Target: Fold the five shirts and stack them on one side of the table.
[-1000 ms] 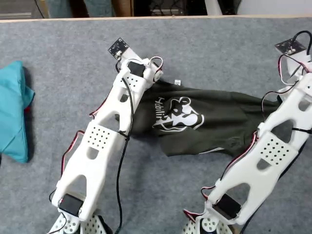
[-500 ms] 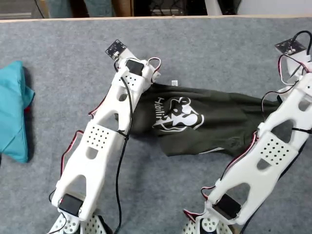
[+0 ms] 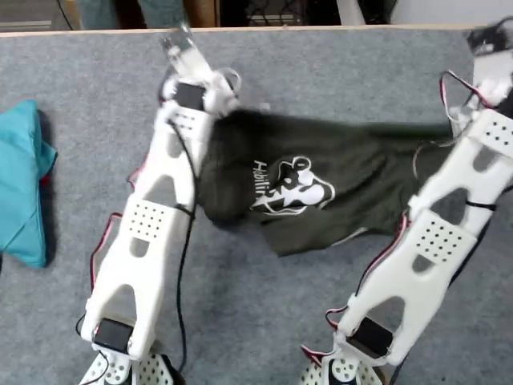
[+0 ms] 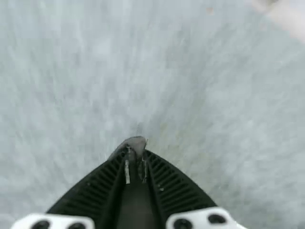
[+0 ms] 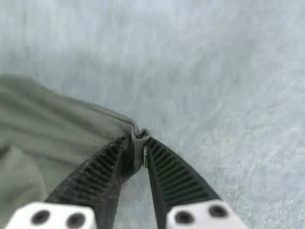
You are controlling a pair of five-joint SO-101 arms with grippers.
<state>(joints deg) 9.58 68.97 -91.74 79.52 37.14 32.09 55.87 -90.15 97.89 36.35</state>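
**Dark green shirt (image 3: 361,176) gripped at its far edge by twin arms**

Grey felt covered the table (image 3: 256,321) on the near side of the shirt, where two white arms rose from their bases. The left arm (image 3: 148,241) ran up along the shirt's left end and overlapped its edge. The right arm (image 3: 437,233) crossed the shirt's right end. The shirt lay spread crosswise between them with a white print (image 3: 292,188) facing up. Its near hem was rumpled, and its left part was bunched into a dark fold.

At the shirt's far edge, the left gripper (image 4: 136,149) was closed tight. A small nub of cloth was pinched between the tips of its ribbed black fingers (image 4: 176,183). The right gripper (image 5: 138,137) was likewise clamped on the shirt's edge, and olive cloth trailed away from its tips over the felt.

Well apart from the shirt, beyond the left arm, a teal shirt (image 3: 20,184) rested on the table in a folded bundle. Past the shirt's far edge, more felt ran to the table's pale wooden rim (image 3: 321,29).
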